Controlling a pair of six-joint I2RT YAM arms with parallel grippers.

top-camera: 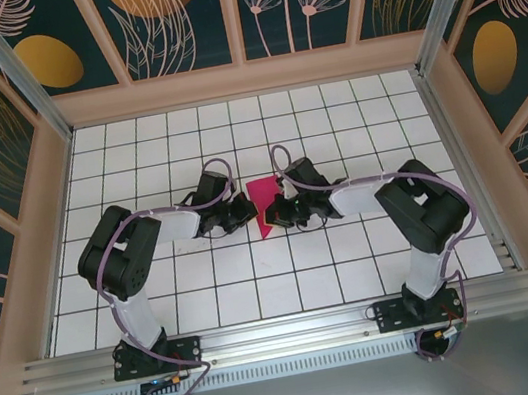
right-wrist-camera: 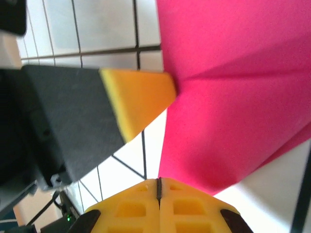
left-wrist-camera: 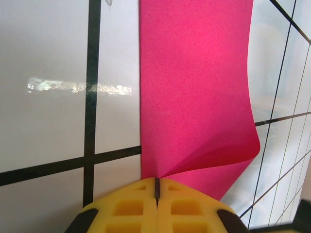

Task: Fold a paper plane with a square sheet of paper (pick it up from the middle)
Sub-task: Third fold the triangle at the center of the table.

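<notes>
The square sheet of paper (top-camera: 265,202) is magenta-pink and stands bent up off the tiles between my two grippers. In the left wrist view the paper (left-wrist-camera: 194,97) curls over, and its creases run into the slit of my left gripper (left-wrist-camera: 157,180), which is shut on it. My left gripper (top-camera: 250,210) sits just left of the sheet. In the right wrist view the paper (right-wrist-camera: 233,97) hangs above the floor, with the left gripper's yellow fingers (right-wrist-camera: 141,97) pinching its edge. My right gripper (right-wrist-camera: 159,180) is shut where that same edge meets its slit. From above, the right gripper (top-camera: 273,219) is at the sheet's lower right.
The white floor with a black grid (top-camera: 258,280) lies under both arms. Patterned walls (top-camera: 233,10) enclose the back and sides. A metal rail (top-camera: 286,331) carries the arm bases at the near edge.
</notes>
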